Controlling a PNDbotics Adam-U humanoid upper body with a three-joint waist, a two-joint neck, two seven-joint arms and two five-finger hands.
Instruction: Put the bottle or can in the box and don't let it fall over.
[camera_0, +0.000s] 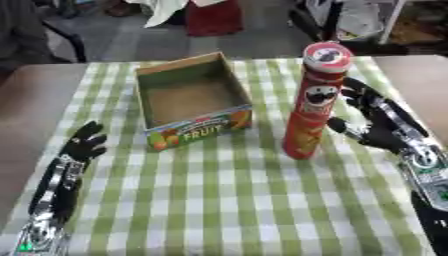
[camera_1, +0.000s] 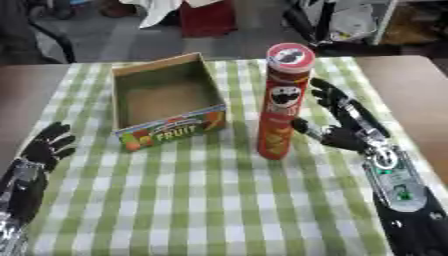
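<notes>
Left eye view: right robot hand (camera_0: 378, 125), fingers spread, flanks the upright can (camera_0: 313, 102) beside the box (camera_0: 191, 100); left robot hand (camera_0: 83, 145) rests open.

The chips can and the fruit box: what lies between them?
Nothing: only a bare strip of checked tablecloth separates the chips can from the fruit box, clearest in the left eye view.

The box (camera_0: 191, 97) stands open-topped near the counter's (camera_0: 219, 200) far edge, nothing inside. The tall can (camera_0: 313, 102) stands upright just right of it, a narrow gap between. The counter's near half lies bare.
</notes>
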